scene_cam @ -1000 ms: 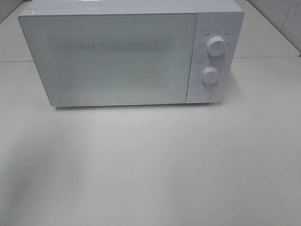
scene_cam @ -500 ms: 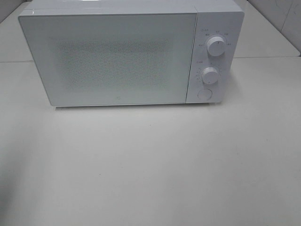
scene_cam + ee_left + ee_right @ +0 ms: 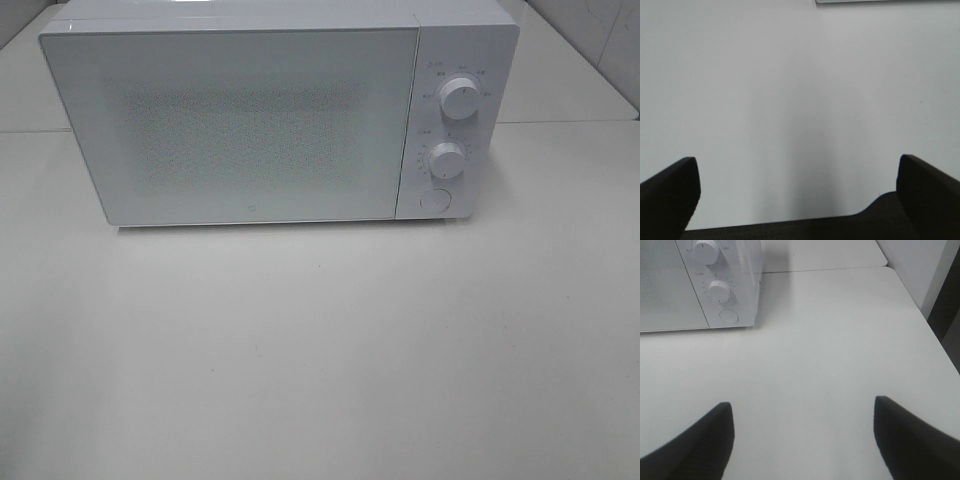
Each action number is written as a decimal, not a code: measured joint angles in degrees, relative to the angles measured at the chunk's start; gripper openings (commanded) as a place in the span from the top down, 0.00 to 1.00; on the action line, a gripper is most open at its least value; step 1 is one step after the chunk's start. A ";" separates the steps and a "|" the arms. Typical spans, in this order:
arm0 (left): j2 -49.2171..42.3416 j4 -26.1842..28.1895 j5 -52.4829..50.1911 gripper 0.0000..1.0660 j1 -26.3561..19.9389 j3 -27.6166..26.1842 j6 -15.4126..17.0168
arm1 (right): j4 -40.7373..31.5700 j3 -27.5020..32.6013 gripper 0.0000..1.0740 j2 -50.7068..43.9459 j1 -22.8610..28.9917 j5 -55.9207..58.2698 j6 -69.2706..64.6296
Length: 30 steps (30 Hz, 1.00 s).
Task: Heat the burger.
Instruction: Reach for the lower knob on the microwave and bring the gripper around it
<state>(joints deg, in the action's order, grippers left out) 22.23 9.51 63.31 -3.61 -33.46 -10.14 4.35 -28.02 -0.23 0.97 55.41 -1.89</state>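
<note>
Left gripper [image 3: 796, 162] jaws wide apart, empty, over table [image 3: 790, 90] | right gripper [image 3: 803, 404] jaws apart, empty, microwave [image 3: 742, 285] knobs [image 3: 719, 290] ahead | exterior high: microwave at 12 o'clock, door [image 3: 240, 120] shut, knobs at its 3 o'clock | burger: cannot tell where

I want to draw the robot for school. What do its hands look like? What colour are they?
Only the tips show. The left gripper has two black fingers with blunt, slanted ends. The right gripper has the same black wedge-shaped fingers. No cables or markings show, and the arms are out of sight.
</note>
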 measured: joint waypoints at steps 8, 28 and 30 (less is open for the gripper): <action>-7.10 -0.86 -0.11 0.05 -0.11 1.60 1.20 | 0.00 0.00 0.29 0.00 0.00 0.00 0.00; -21.54 -5.96 -1.09 0.05 -0.11 3.67 9.68 | 0.00 0.00 0.29 0.00 0.00 0.00 0.00; -22.12 -5.96 -1.03 0.05 -0.11 3.67 9.68 | 0.00 0.00 0.29 0.00 0.00 0.06 0.00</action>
<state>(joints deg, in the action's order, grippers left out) 0.11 3.55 62.28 -3.72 -29.79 -0.46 4.35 -28.02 -0.23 0.97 55.46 -1.89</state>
